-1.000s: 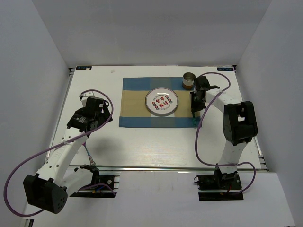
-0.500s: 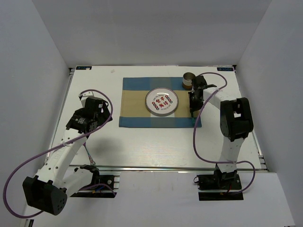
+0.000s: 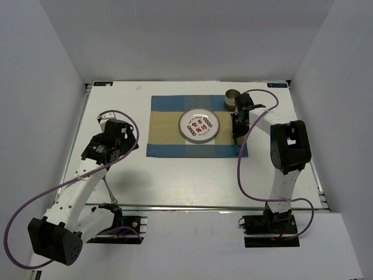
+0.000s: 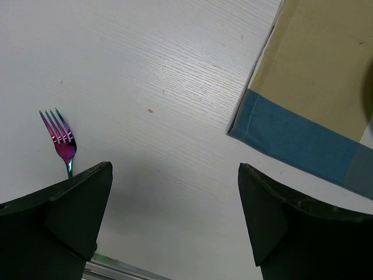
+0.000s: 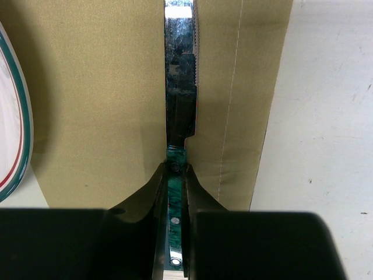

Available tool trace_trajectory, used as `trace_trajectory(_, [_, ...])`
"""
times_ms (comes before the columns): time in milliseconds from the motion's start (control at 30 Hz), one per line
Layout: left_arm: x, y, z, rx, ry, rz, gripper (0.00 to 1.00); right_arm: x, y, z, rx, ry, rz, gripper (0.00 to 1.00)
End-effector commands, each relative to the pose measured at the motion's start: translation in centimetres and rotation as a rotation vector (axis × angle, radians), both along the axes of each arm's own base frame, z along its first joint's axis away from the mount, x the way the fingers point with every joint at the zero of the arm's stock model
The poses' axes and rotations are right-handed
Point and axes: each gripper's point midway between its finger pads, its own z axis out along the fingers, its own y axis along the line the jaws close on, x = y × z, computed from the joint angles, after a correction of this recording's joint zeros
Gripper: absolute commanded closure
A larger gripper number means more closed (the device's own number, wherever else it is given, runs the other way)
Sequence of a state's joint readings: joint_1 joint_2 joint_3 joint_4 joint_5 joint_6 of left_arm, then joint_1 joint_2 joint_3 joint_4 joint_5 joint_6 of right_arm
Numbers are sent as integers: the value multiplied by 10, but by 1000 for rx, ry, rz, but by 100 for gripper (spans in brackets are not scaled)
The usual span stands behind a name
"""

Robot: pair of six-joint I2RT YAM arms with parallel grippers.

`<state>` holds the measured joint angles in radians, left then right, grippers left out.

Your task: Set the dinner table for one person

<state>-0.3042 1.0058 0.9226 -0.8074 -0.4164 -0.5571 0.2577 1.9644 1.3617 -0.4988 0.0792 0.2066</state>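
The white dinner table [image 3: 192, 181] carries a blue-and-tan placemat [image 3: 166, 125] with a round patterned plate [image 3: 199, 125] at its middle. My right gripper [image 3: 238, 125] is at the placemat's right edge, just right of the plate. It is shut on the green handle of a knife [image 5: 180, 87]. The knife's blade lies along the tan cloth [image 5: 99, 105] between the plate rim [image 5: 11, 116] and the mat's edge. My left gripper [image 4: 175, 192] is open and empty above bare table left of the placemat [image 4: 303, 134]. An iridescent fork [image 4: 61, 143] lies between it and the table's near edge.
A brown cup [image 3: 232, 100] stands at the placemat's far right corner, just beyond my right gripper. White walls enclose the table on three sides. An aluminium rail [image 3: 204, 207] runs along the near edge. Purple cables hang from both arms.
My right arm has shifted slightly left with the knife, bringing it over the placemat's right edge. The left arm has not moved.
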Motion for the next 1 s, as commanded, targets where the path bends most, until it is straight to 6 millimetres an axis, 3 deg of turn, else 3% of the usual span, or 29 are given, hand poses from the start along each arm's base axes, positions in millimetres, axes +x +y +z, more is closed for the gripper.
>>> trace_trajectory(0, [-1,-1,4,-5,-23,-14,2,6,3,9,10,-31,-11,91])
trace_trajectory(200, [-1,-2,5,-11,-30,-15,2,4,6,18,17,-48,-10,75])
trace_trajectory(333, [-2,-2,4,-11,-24,-15,2,8,7,40,34,-98,-11,63])
trace_trajectory(367, [-2,-2,4,-10,-25,-12,2,8,7,44,38,-105,-11,52])
trace_trajectory(433, [-1,0,3,-3,-24,-4,2,9,8,62,54,-143,-11,40])
trace_trajectory(500, [0,-1,2,-4,-21,-4,2,7,8,84,80,-198,-15,14])
trace_trajectory(533, [0,2,1,-4,-18,4,2,7,10,94,96,-222,-17,11])
trace_trajectory(633, [1,7,-2,17,1,46,2,1,15,128,160,-301,-32,11])
trace_trajectory(667, [0,9,-2,21,3,61,2,-6,22,153,217,-358,-39,11])
trace_trajectory(700, [-2,12,-5,28,20,79,2,-11,24,162,244,-384,-53,11])
trace_trajectory(733, [-3,14,-5,22,17,109,2,-17,24,158,267,-397,-64,11])
trace_trajectory(767, [-3,17,-5,31,14,129,2,-31,33,181,331,-448,-40,11])
trace_trajectory(800, [-5,22,-6,44,23,154,2,-37,35,188,353,-473,-32,11])
trace_trajectory(833, [-6,27,-8,34,24,203,2,-52,40,179,378,-446,-9,11])
trace_trajectory(867, [-7,34,-3,51,18,254,2,-62,44,195,417,-489,25,11])
trace_trajectory(967, [-15,48,-10,57,80,364,2,-92,61,198,510,-490,127,11])
